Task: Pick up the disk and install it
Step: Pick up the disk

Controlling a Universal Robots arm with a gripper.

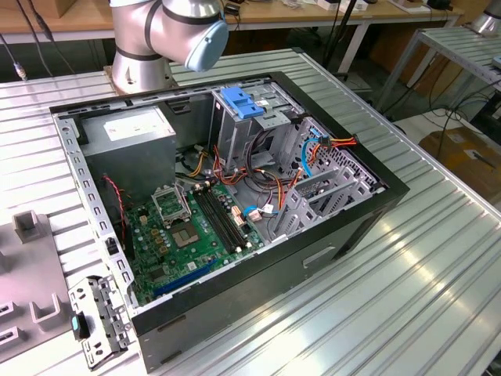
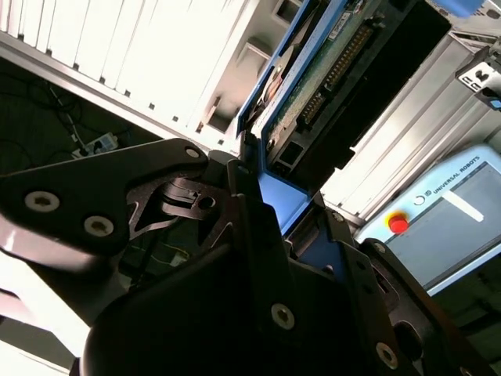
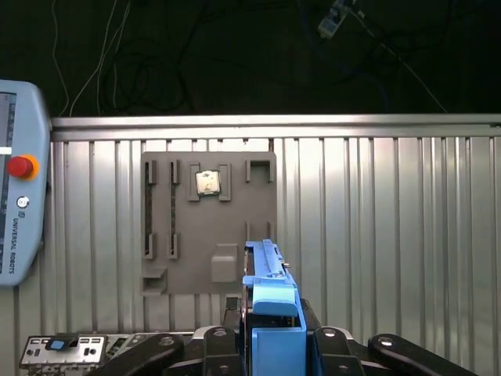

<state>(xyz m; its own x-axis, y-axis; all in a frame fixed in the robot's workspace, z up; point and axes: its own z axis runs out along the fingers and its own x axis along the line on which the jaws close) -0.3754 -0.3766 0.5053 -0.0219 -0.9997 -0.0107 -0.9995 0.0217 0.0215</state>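
While my fingers press on it from 2 sides, the disk (image 3: 270, 274) sits edge-on in my gripper (image 3: 272, 321), clamped firmly, with its blue rail turned toward the first wrist view's camera. In the second wrist view its green circuit-board face and connector row show beyond my black fingers (image 2: 235, 196).

- Disk is held off the ribbed aluminium table (image 3: 391, 235). A grey fixture plate (image 3: 235, 227) lies on the table behind it.
- Plate carries 1 small square chip (image 3: 207, 182) seated in a recess.
- Teach pendant (image 3: 16, 196) with 1 red button rests on the table near the plate.
- Perforated metal bracket (image 3: 63, 348) lies just beside the plate.

Exterior view: open computer case (image 1: 235, 305) rests on the table. It holds a green motherboard (image 1: 188, 227), a grey power supply (image 1: 129, 133) and a drive cage (image 1: 235, 133) topped by a blue handle (image 1: 243, 102). My arm's base (image 1: 156, 31) stands just behind the case.
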